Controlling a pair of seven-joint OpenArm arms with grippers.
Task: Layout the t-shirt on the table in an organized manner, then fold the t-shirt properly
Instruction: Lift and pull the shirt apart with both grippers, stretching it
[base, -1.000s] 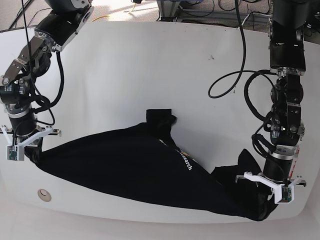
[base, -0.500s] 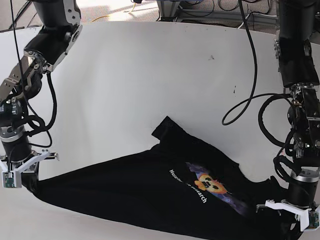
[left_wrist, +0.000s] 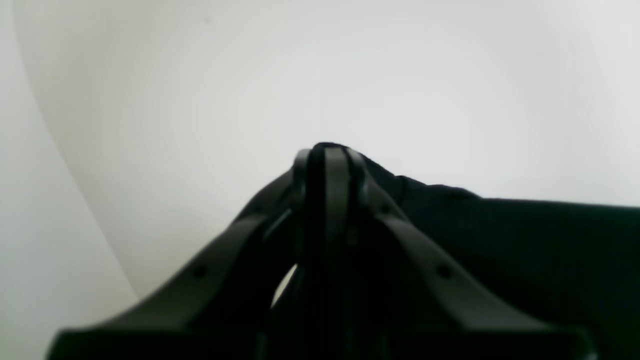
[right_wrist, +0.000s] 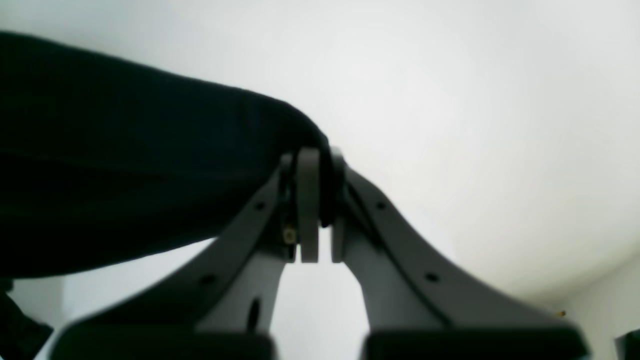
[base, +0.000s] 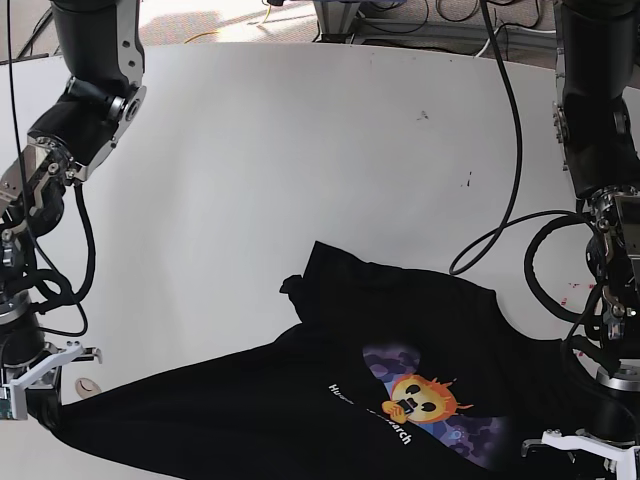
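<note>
I've got both arms raised well above the near edge of the table (base: 300, 130), and the t-shirt (base: 330, 400) is stretched between them across that near edge. The printed side faces up: an orange and purple cartoon print (base: 425, 400) with a line of white lettering (base: 375, 412) just left of it, both sitting right of the shirt's middle. One sleeve (base: 325, 270) pokes up toward the centre of the table, a little rumpled where it meets the body.

My left gripper (left_wrist: 327, 165) is pinched tight on a bunched corner of the black cloth; in its wrist view the fabric runs off to the right, with white tabletop behind. In the base view that gripper sits at the shirt's right end, mostly cut off by the bottom of the picture.

My right gripper (right_wrist: 315, 165) is clamped on the other end, cloth wedged between the closed fingers (right_wrist: 307, 200) and trailing away to the left. From the base view it (base: 38, 385) stands at the shirt's left tip, just beside a small round hole (base: 88, 385) in the table.

Black cables (base: 505, 180) hang over the far right part of the tabletop.
</note>
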